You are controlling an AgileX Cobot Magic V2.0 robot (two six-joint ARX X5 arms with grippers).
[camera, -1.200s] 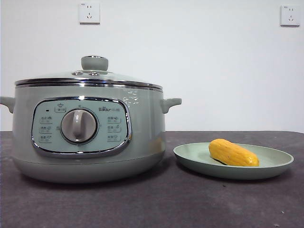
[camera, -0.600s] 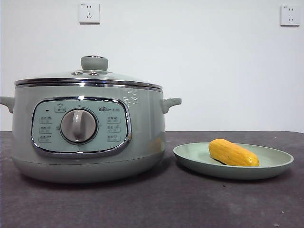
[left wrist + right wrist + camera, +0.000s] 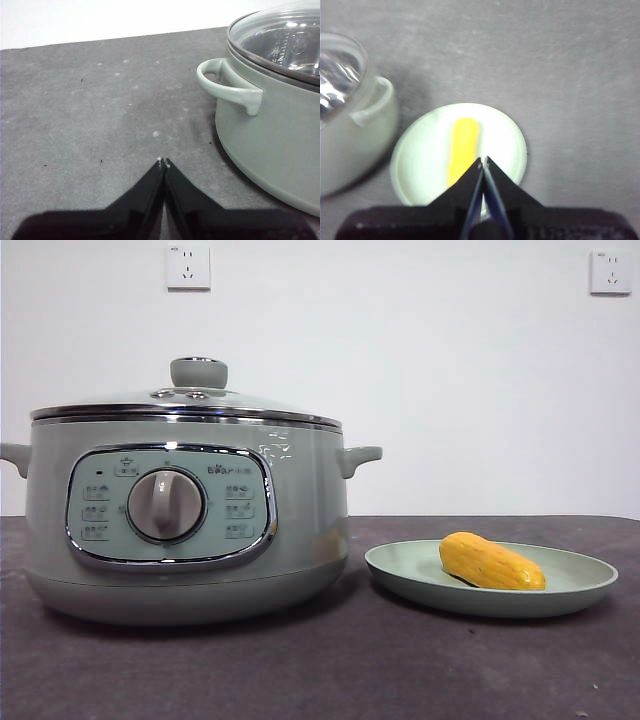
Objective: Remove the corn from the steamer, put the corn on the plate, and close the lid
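Observation:
The yellow-orange corn (image 3: 490, 561) lies on the pale green plate (image 3: 400, 570) to the right of the steamer (image 3: 300, 540). The glass lid (image 3: 199, 373) sits closed on the steamer's chrome rim. In the right wrist view my right gripper (image 3: 483, 161) is shut and empty, high above the corn (image 3: 462, 147) on the plate (image 3: 420, 160). In the left wrist view my left gripper (image 3: 163, 162) is shut and empty over the grey table, beside the steamer (image 3: 265, 150) and its side handle (image 3: 230, 90), with the lid (image 3: 285, 40) on it. Neither gripper shows in the front view.
A dark grey table top (image 3: 400, 670) bears the steamer and plate. A white wall with two sockets (image 3: 188, 267) stands behind. The steamer's other side handle (image 3: 372, 102) shows next to the plate in the right wrist view.

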